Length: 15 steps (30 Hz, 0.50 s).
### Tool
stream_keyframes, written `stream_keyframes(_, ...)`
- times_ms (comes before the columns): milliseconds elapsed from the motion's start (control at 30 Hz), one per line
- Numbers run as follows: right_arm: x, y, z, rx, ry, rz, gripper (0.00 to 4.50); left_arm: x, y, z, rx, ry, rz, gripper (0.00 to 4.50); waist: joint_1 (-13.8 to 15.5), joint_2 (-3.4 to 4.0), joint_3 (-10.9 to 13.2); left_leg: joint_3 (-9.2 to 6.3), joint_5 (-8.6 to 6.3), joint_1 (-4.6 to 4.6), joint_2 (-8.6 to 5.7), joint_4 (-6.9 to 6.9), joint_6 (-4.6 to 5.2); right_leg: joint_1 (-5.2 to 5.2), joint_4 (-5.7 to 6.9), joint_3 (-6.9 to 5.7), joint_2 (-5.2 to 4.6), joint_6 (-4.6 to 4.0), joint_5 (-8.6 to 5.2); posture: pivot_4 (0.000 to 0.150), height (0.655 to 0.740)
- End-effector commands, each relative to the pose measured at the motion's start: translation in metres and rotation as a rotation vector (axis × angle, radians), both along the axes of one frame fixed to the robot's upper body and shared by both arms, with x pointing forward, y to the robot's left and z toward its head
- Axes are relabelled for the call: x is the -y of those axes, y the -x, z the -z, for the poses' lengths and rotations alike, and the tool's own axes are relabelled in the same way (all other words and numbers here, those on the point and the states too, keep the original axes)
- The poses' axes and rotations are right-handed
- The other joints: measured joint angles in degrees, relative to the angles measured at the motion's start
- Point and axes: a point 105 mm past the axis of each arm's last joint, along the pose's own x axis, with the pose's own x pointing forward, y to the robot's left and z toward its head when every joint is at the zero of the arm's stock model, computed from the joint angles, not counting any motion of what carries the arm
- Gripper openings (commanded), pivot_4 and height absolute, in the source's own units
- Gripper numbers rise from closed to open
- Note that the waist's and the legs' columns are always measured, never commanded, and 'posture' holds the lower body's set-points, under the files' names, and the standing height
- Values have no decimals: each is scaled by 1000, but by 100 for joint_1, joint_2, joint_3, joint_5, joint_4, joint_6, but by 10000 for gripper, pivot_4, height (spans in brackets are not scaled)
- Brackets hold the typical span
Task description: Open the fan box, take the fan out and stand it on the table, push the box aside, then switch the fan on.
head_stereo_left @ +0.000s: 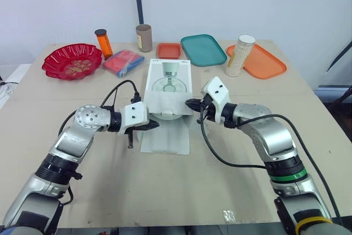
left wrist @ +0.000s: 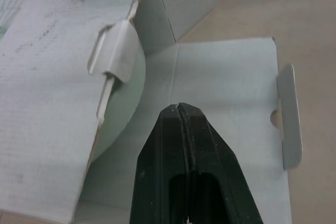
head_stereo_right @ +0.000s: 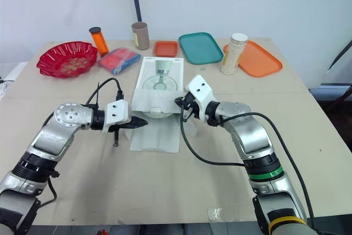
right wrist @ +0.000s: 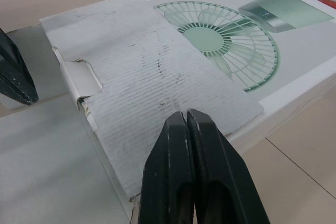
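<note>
At frame centre, a flattened flap [head_stereo_left: 165, 136] lies nearest, flanked by the left gripper [head_stereo_left: 153, 126] and right gripper [head_stereo_left: 190, 103], both clenched and empty; just beyond, the white fan box [head_stereo_left: 169, 78] lies open-ended, so they should probably spread before gripping the fan [head_stereo_left: 168, 114] peeking out.

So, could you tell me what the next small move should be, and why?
Probably open the left gripper and ease it toward the open end of the fan box. The flaps are already folded out, a rounded pale green edge, likely the fan, shows inside, and it and the right gripper are both shut.
</note>
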Motion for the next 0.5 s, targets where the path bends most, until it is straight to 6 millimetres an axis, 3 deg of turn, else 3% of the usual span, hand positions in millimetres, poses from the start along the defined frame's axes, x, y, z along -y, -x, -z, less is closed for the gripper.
stream_keyframes(33,3,-2,9,-17,31,16,456,-10,5,-15,62,-33,6,0,2,0,0,0,0,0,0,-1,0,0,0,0,0,0,0,1500,7400)
stream_keyframes(233,-1,-2,8,-14,30,5,456,-47,-14,-20,68,0,-167,0,0,0,0,0,-1,1,0,-1,1,0,0,0,1,0,0,1500,7400)
stream_keyframes(500,-2,-2,8,-15,28,0,456,-45,-35,-15,63,222,-317,0,4,-1,-1,-1,-1,1,-1,0,1,1,0,-1,-2,0,0,1500,7400)
